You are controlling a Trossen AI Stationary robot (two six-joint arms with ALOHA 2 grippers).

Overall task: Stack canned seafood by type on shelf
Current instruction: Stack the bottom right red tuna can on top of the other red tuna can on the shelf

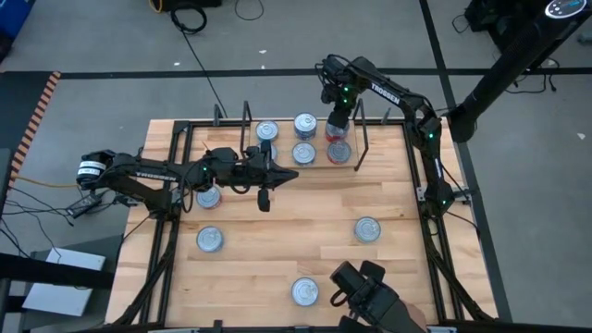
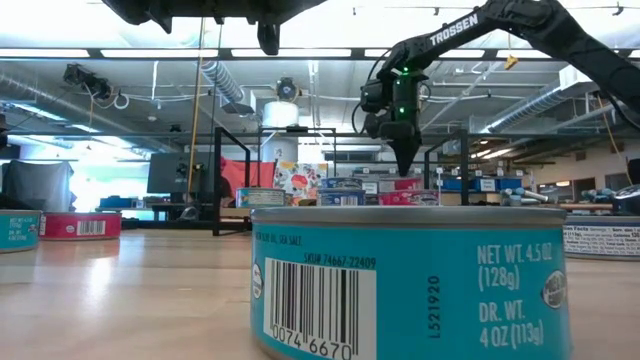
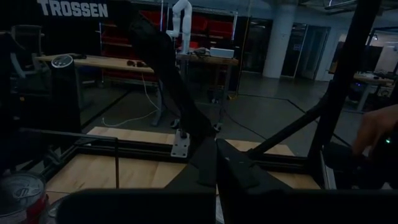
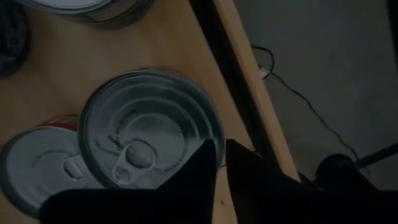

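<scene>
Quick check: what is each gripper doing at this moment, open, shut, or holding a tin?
Left gripper: shut, empty, above the table's middle.
Right gripper: over the red tin stack on the shelf; nearly shut; whether opening or closing cannot be told.

TROSSEN reads white on the right arm (image 2: 455, 30); the near blue tin (image 2: 410, 285) shows "NET WT. 4.5 OZ (128g)" and L521920.

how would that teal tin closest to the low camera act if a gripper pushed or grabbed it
The teal tin sits flat and squat, so a push would probably slide it on the wooden tabletop, not tip it. Its metal wall looks rigid; it likely won't dent. The glossy label may be slippery.
</scene>
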